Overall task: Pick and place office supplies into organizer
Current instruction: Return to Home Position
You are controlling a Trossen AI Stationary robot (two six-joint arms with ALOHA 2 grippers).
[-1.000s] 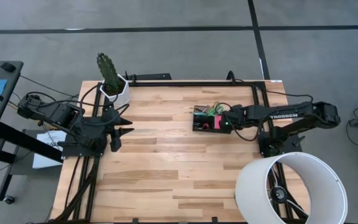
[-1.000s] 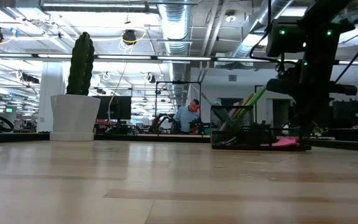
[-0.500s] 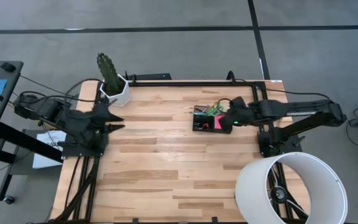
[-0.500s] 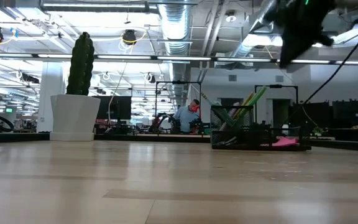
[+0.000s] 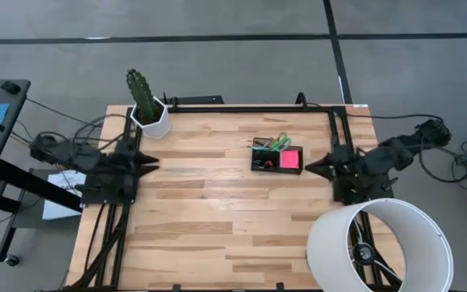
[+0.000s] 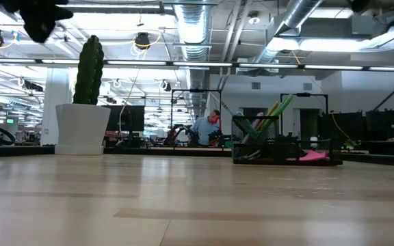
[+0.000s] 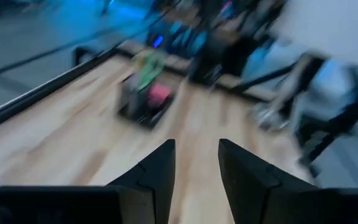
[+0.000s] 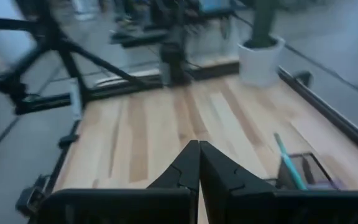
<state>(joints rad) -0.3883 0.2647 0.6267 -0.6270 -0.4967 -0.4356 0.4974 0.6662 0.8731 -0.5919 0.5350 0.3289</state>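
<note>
Black mesh desk organizer (image 5: 254, 158) looks filled, so right gripper (image 5: 308, 166) sits pinched empty, left gripper (image 5: 152, 161) slightly parted, both tucked aside.

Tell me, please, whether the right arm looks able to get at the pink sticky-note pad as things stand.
Probably yes. The right gripper sits shut near the organizer, at the end where the pink sticky-note pad lies uncovered. Only bare table lies between them.
</note>
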